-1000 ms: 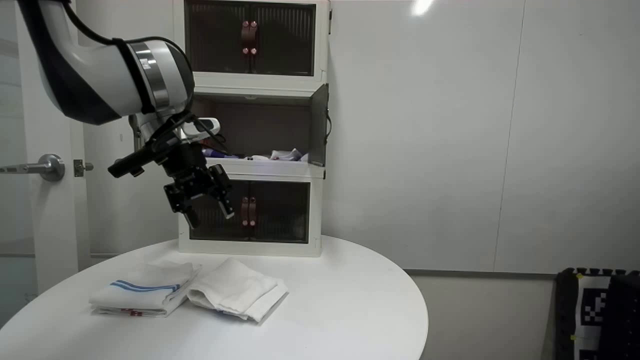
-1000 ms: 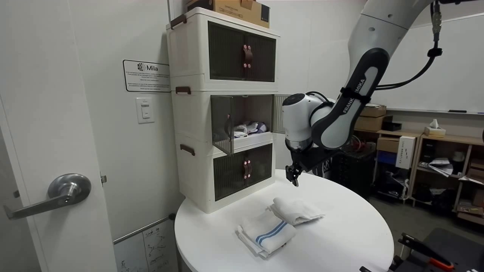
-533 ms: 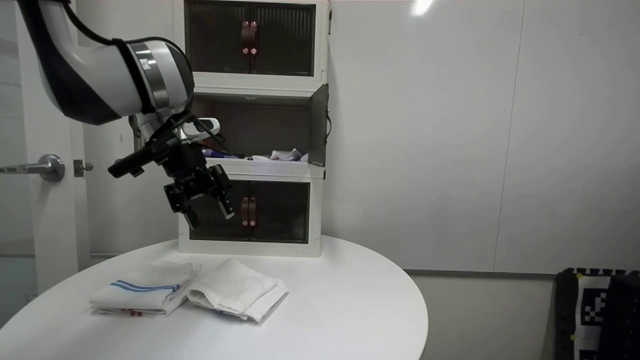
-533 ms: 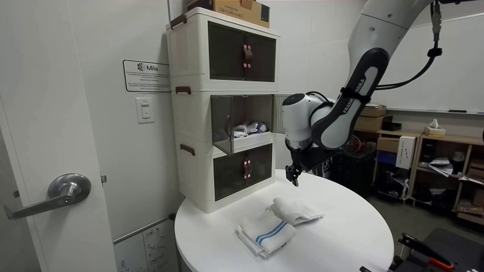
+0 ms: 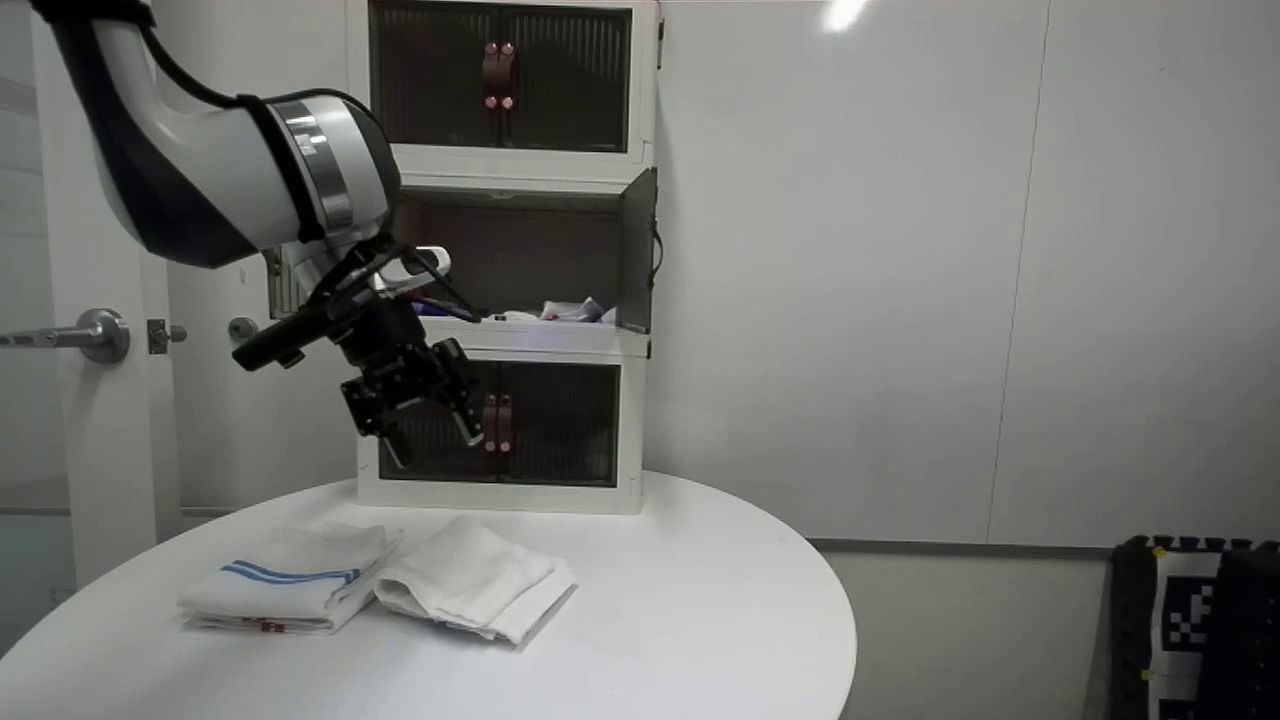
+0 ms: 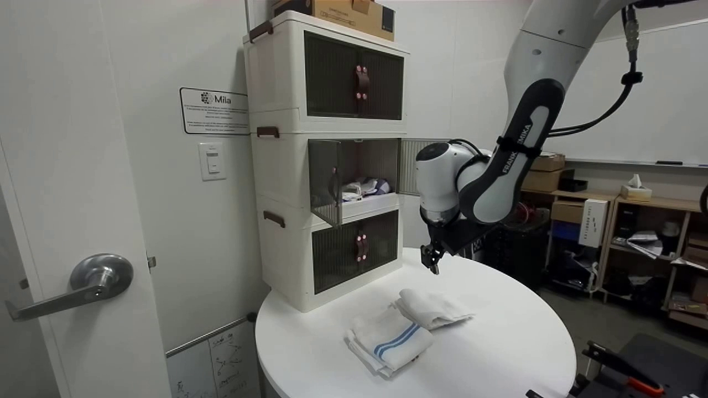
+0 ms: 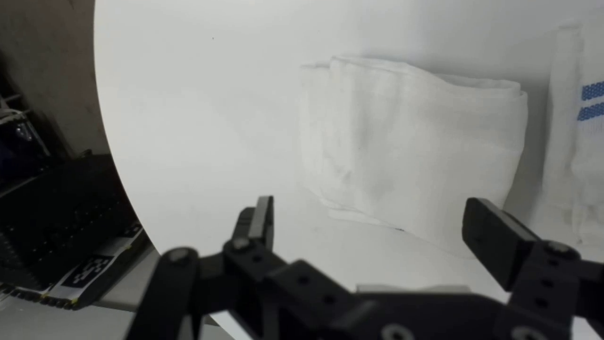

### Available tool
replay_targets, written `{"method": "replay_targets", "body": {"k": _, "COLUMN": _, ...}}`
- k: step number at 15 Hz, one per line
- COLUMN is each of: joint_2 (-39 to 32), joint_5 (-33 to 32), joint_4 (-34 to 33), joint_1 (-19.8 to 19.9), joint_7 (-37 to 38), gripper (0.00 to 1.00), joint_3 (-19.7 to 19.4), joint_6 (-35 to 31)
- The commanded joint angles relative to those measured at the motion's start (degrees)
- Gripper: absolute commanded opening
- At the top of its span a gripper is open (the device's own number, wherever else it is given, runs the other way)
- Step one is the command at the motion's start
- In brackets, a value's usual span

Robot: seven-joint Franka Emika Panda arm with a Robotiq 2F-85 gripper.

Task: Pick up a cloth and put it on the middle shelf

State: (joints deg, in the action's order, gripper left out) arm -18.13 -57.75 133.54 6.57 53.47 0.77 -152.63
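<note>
Wrist view: the Robotiq gripper (image 7: 369,202) is seen with its jaws spread wide apart; a plain white folded cloth (image 7: 424,137) is framed beyond them, one corner being covered by the gripper; just beside it a blue-striped white cloth (image 7: 590,160) is cut off by the edge of the view; between the two, a narrow strip of the round white table (image 7: 188,118) is exposed.

In both exterior views the two cloths are shown lying folded on the table; the gripper is held in the air above, apart from both, tilted with its jaws directed downward; in an exterior view, part of a white three-tier cabinet (image 5: 630,430) is hidden by the Franka Emika Panda arm (image 5: 200,160).

The cabinet is stood on the table near its edge; in an exterior view the ribbed doors (image 6: 323,182) of the middle shelf (image 6: 370,206) are swung outward, and crumpled white and purple items (image 6: 362,189) are held there, too small to be identified; the tiers above and below are closed off by dark double doors (image 6: 332,74) with brown strap handles (image 6: 362,83); a cardboard box (image 6: 351,15) is rested on top; on the wall (image 6: 171,221), a sign lettered "Mila" (image 6: 215,115) is mounted above a light switch (image 6: 212,161).
</note>
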Motion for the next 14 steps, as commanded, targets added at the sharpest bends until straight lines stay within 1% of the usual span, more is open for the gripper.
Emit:
{"method": "replay_targets", "body": {"k": 1, "joint_2": -4.2, "joint_5": -3.5, "joint_4": -3.5, "joint_1": 1.3, "joint_7": -2.1, "gripper": 1.0, "joint_3": -1.3, "joint_6": -4.5}}
{"method": "replay_targets", "body": {"k": 6, "joint_2": -10.5, "joint_5": -2.5, "joint_4": -8.0, "joint_1": 3.2, "joint_7": -7.2, "gripper": 1.0, "joint_3": -0.5, "joint_6": -8.0}}
{"method": "replay_targets", "body": {"k": 9, "joint_2": -14.3, "joint_5": -2.4, "joint_4": -11.4, "joint_1": 3.3, "joint_7": -9.3, "gripper": 1.0, "joint_3": -0.3, "joint_6": -9.3}}
{"method": "replay_targets", "body": {"k": 14, "joint_2": -20.2, "joint_5": -0.3, "joint_4": -16.3, "joint_1": 4.5, "joint_7": -14.0, "gripper": 1.0, "joint_3": 1.8, "joint_6": -10.7}}
